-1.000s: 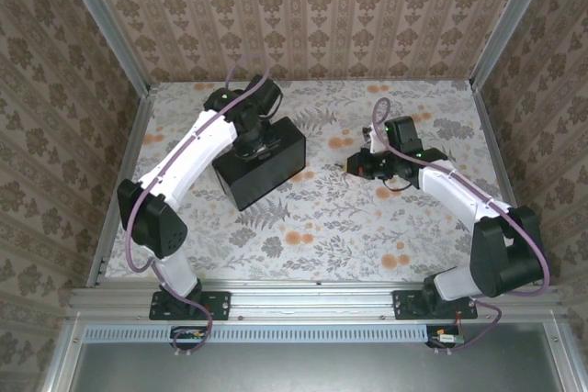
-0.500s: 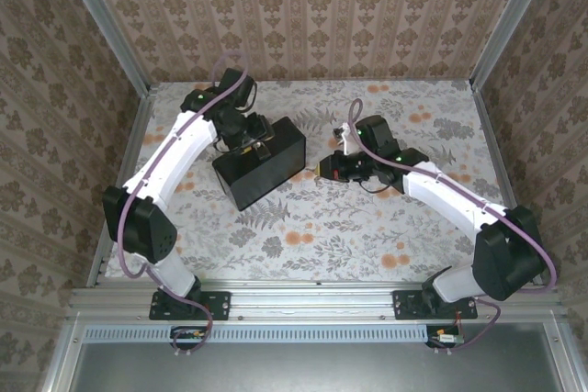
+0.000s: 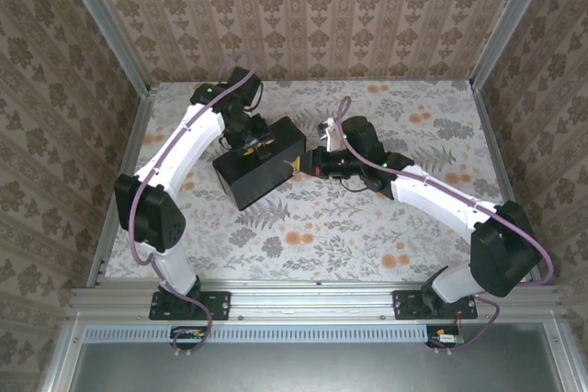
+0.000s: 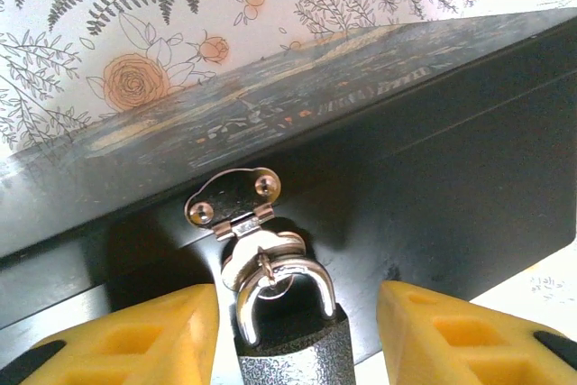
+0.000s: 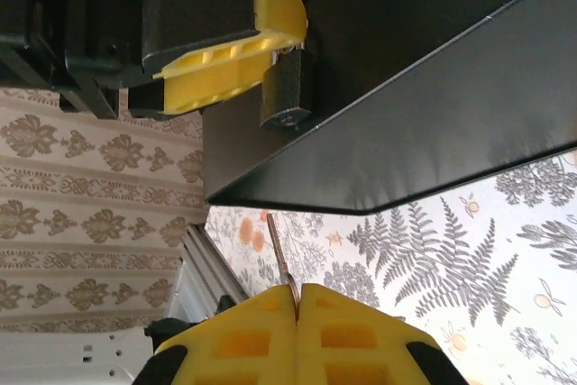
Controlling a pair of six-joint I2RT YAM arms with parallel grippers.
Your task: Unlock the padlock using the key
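Observation:
The padlock (image 4: 288, 353) has a grey textured body, and its silver shackle (image 4: 311, 270) passes through the hasp (image 4: 234, 197) on the black box (image 3: 248, 181). My left gripper (image 4: 297, 299) is open. Its yellow fingers (image 4: 135, 331) stand on either side of the lock body, with a narrow gap showing on each side. Seen from above, the left gripper (image 3: 264, 146) sits over the box's middle. My right gripper (image 5: 297, 299) is shut on the key (image 5: 279, 250). The thin blade points up towards the box edge, short of the padlock (image 5: 287, 87). In the top view the right gripper (image 3: 303, 163) is at the box's right corner.
The box lies on the floral-print floor (image 3: 367, 227), left of centre. Patterned walls enclose the back and both sides. A metal rail (image 3: 312, 296) runs along the near edge by the arm bases. The box's dark underside edge (image 5: 406, 151) rests on the floor, below the key.
My right arm has swung left with the key, from the middle of the floor to the box's right corner. The left arm has barely moved, and its gripper is still at the lock.

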